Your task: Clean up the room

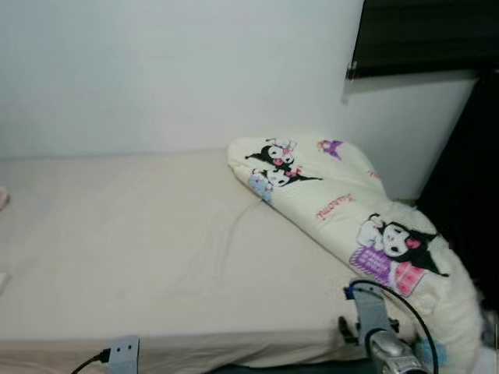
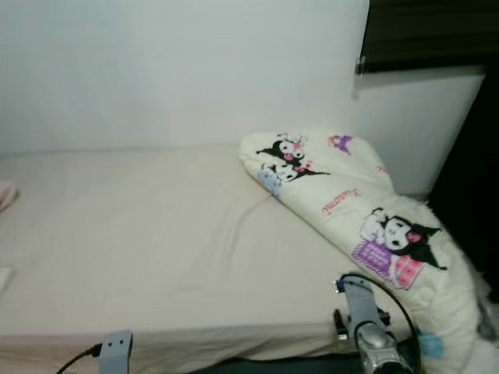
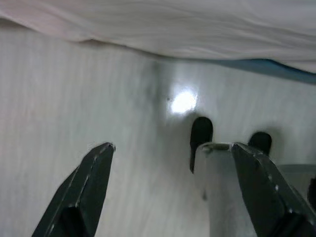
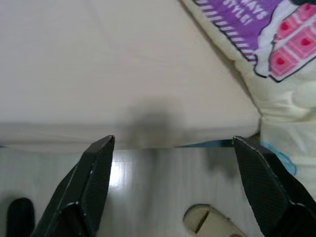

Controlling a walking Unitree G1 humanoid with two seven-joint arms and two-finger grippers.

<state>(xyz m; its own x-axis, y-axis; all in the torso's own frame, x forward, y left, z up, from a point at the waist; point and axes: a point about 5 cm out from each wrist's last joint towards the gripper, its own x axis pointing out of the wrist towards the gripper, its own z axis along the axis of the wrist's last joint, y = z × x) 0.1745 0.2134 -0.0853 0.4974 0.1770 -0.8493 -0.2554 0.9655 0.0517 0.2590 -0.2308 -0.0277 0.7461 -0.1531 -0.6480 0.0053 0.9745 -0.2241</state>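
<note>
A cream blanket (image 1: 351, 210) printed with black-and-white cartoon figures lies bunched along the right side of the bed (image 1: 140, 241); it runs from the wall down to the bed's front corner. The rest of the bed is a smooth cream sheet. My right gripper (image 4: 173, 140) is open, low by the bed's front edge, with the blanket's (image 4: 276, 44) purple and pink print just beyond it. My left gripper (image 3: 172, 146) is open over the pale floor (image 3: 74, 89) below the hanging sheet. My right silver wrist shows in front of the bed.
A white wall backs the bed. A dark blind (image 1: 421, 35) hangs at the top right, with a dark gap (image 1: 468, 179) beside the bed below it. Something pink (image 1: 3, 199) lies at the bed's left edge. A pale slipper-like object (image 4: 212, 222) lies on the floor.
</note>
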